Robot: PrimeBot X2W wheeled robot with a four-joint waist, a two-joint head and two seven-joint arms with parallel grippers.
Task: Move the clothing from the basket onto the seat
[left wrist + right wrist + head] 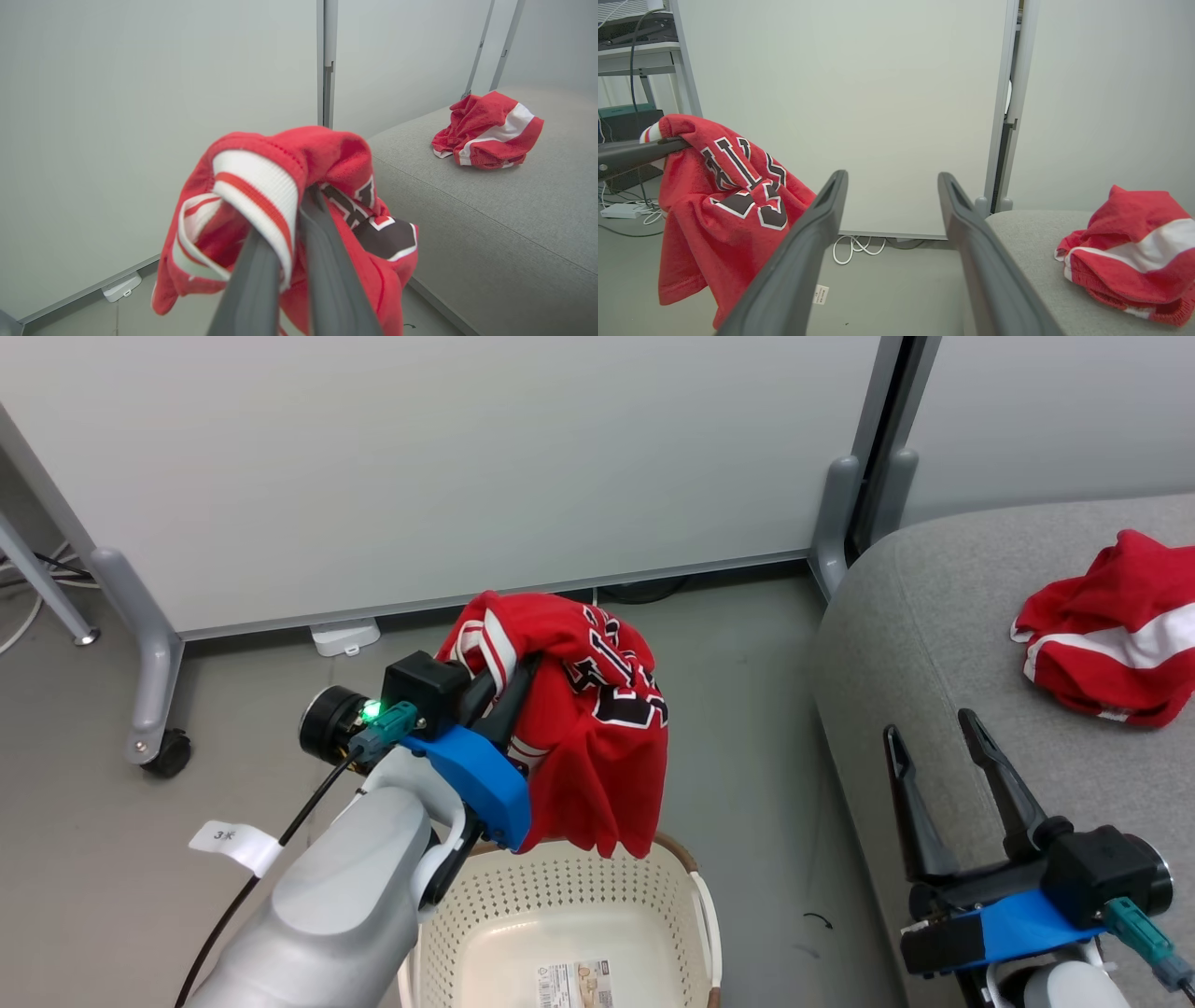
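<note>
The step in hand is the carry. At the centre of the head view the left gripper point(518, 681) is clamped on the striped white collar band of a bright red soft jersey with dark lettering point(597, 747), which hangs with its lower hem just above the far rim of the cream perforated plastic basket point(579, 896) at the bottom centre. In the left wrist view the two dark fingers point(327, 261) pinch that band between them.

At the right of the frame lies the large grey fabric seat point(915, 635), and a second crumpled red garment with a white stripe point(1111, 635) sits on it near the right edge. The right gripper point(929, 723) hangs at the lower right over the seat's near edge, its fingers spread wide and holding nothing.

The next move, as I judge it, calls for bringing the jersey and the open right gripper together, so that the right gripper closes on it before the left lets go.
</note>
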